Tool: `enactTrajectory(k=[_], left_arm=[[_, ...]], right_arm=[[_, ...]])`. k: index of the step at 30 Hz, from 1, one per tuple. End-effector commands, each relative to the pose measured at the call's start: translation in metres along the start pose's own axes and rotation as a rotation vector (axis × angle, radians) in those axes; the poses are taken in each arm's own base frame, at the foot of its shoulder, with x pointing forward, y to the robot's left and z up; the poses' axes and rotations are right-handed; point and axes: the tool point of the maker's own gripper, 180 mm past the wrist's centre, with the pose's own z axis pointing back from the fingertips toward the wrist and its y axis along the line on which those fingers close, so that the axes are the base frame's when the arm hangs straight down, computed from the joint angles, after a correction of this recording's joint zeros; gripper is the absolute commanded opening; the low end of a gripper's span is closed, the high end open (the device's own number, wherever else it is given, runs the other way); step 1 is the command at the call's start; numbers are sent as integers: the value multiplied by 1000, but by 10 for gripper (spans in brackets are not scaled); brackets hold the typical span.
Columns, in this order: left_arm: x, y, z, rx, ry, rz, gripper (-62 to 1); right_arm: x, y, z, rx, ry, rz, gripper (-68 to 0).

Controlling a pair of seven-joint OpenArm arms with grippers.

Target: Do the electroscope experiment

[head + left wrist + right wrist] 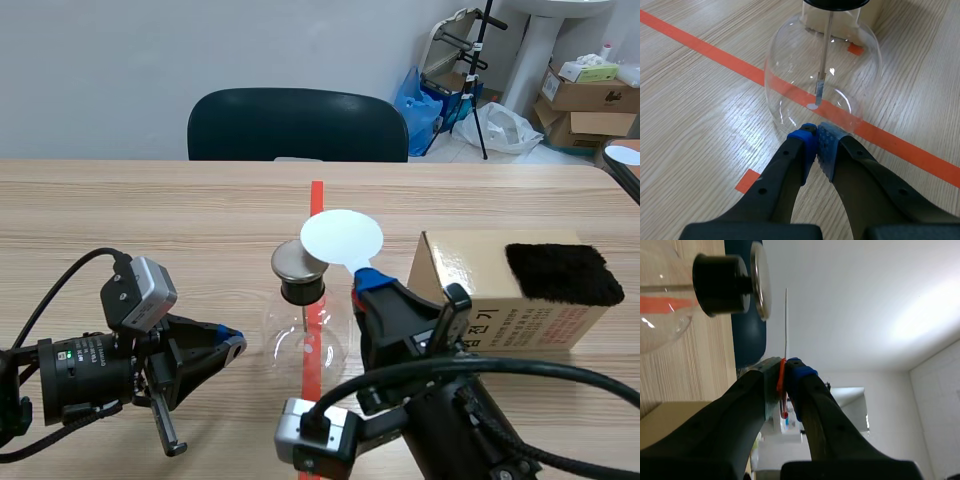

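Note:
The electroscope is a clear glass flask (303, 340) with a black stopper and a metal top plate (297, 261), standing on the orange tape line at the table's middle. My right gripper (366, 277) is shut on the handle of a white disc paddle (342, 238), which is held just above and right of the plate. In the right wrist view the disc (786, 320) shows edge-on beside the plate (760, 280). My left gripper (232, 344) is shut on nothing, low on the table left of the flask. Its fingertips (816, 142) nearly touch the glass (790, 65). The inner rod and leaf (820, 87) hang straight.
A cardboard box (480, 300) with a black fur cloth (563, 272) on top stands right of the flask, close to my right arm. A dark chair (297, 125) is behind the table's far edge. Boxes and bags (590, 95) lie on the floor at the back right.

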Motion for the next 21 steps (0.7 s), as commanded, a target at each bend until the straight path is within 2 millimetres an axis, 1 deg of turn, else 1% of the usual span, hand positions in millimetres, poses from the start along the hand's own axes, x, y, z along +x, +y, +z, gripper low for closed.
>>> enactTrajectory(k=[1,5,10,15,21], left_arm=[[14,4,-1,8,-46,-11,-578],[14,4,-1,8,-46,-11,-578],[14,4,-1,8,-46,-11,-578],[14,4,-1,8,-46,-11,-578],[14,4,-1,8,-46,-11,-578]], right_arm=[[-9,-13,-4,-42,29,13,-665],[-26,-13,-3,-43,125,11,-665],[-42,-13,0,-43,217,9,-665],[-55,-13,4,-44,293,8,-665],[-66,-13,7,-44,356,6,-665]])
